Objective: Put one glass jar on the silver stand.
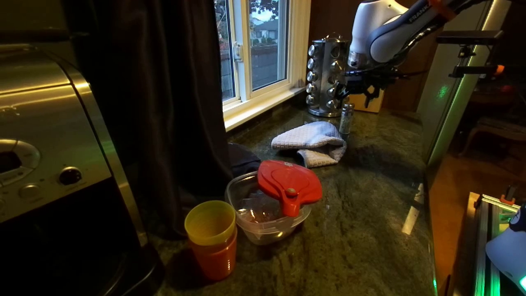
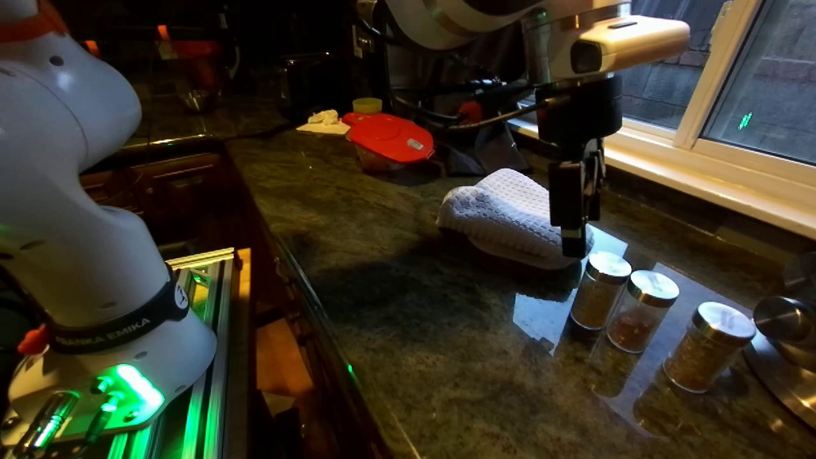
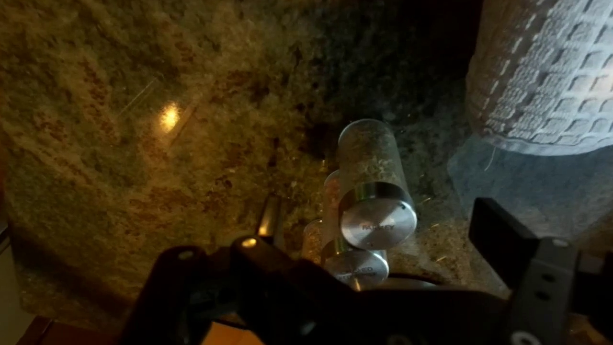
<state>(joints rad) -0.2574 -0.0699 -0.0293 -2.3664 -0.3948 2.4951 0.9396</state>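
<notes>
The stone desk (image 1: 378, 197) stretches along the windowsill (image 1: 263, 107); its opposite edge, toward the robot's base (image 2: 178, 357), has a broad open strip beside it. The silver stand (image 1: 322, 78) rises close to the sill at one end. Well apart sits a clear container (image 1: 267, 234), a red lid (image 1: 289, 185) covering part of it; a bunched towel (image 2: 503, 217) lies between container and stand. Above the desk, near the towel, hangs the end effector (image 3: 378, 215), its fingers (image 3: 503, 237) wide apart. Smallest, a glass jar (image 2: 598, 293) stands upright just beside the towel, its cap (image 3: 378, 223) showing between the fingers in the wrist view. A second jar (image 2: 641, 312) is right next to it, a third jar (image 2: 707, 347) near the stand's foot; toward the open edge all three have room.
</notes>
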